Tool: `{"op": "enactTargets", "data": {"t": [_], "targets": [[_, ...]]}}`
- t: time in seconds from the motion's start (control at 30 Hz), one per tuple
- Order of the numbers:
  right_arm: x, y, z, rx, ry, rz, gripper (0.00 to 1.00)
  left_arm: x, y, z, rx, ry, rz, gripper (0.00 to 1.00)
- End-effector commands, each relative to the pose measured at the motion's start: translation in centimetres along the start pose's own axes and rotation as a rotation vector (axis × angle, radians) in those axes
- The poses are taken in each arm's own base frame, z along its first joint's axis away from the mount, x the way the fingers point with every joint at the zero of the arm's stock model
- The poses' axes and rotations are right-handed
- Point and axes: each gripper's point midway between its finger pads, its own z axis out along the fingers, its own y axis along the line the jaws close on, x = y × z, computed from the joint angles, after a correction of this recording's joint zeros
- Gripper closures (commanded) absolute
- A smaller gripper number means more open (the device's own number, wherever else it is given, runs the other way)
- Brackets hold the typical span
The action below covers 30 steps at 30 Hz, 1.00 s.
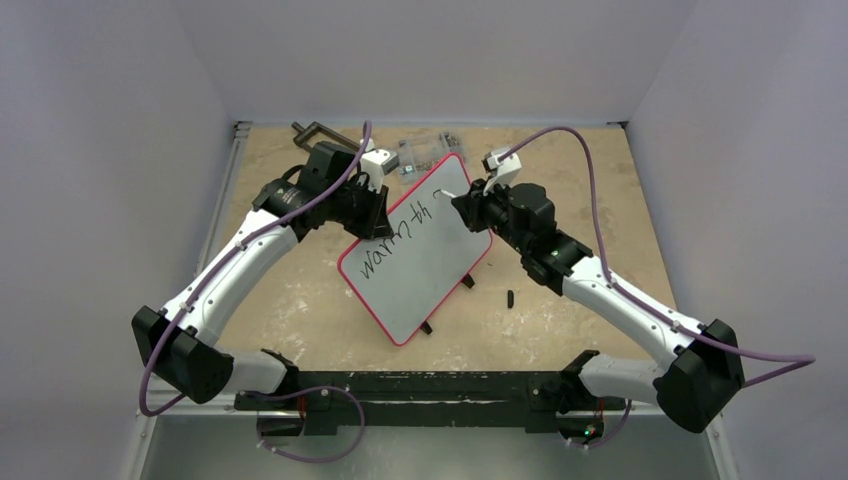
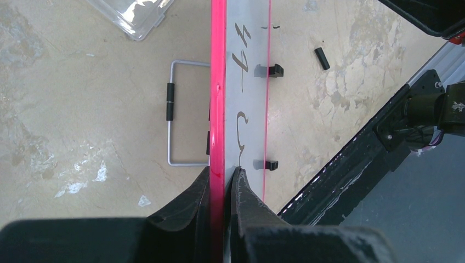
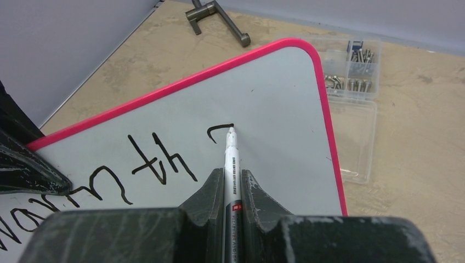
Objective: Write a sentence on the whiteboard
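The whiteboard, white with a thin red rim, stands tilted on the table. My left gripper is shut on its upper left edge; the left wrist view shows the red rim pinched between my fingers. My right gripper is shut on a white marker, whose tip touches the board at a short curved black stroke. The sentence reads "warmth" in black, with that new stroke after it. The right gripper sits at the board's upper right.
A clear plastic box of small parts lies behind the board, also in the right wrist view. A metal clamp lies at the back left. A small black cap lies right of the board. The board's wire stand shows behind it.
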Motion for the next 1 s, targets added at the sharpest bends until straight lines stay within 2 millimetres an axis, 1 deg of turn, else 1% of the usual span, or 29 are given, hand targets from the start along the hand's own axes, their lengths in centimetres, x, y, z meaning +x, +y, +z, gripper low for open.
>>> {"op": "enactTargets", "data": {"t": [0.0,0.17,0.3,0.47,0.6,0.7,0.97], "targets": [[-0.8,0.8,-0.2,-0.046,-0.023,0.007,1.00,1.9,6.7,-0.5,-0.321,0.095,0.106,1.00],[0.9,1.3,-0.7,-0.089,0.019,0.007,1.00,1.8,6.7,-0.5,-0.322,0.092,0.105,1.00],[2.3,1.2,-1.1,-0.098,0.049,0.006,1.00,1.8,6.7,-0.6,-0.322,0.092,0.106,1.00],[3.1,1.0,-1.2,-0.087,0.069,0.012,1.00,1.8,6.7,-0.6,-0.322,0.089,0.106,1.00],[2.9,0.4,-1.1,-0.054,0.066,0.015,1.00,1.8,6.7,-0.6,-0.321,0.090,0.106,1.00],[2.4,-0.1,-0.9,-0.017,0.056,0.009,1.00,1.8,6.7,-0.6,-0.322,0.090,0.106,1.00],[-0.7,0.4,-0.9,-0.019,0.004,-0.005,1.00,1.8,6.7,-0.6,-0.321,0.090,0.107,1.00]]}}
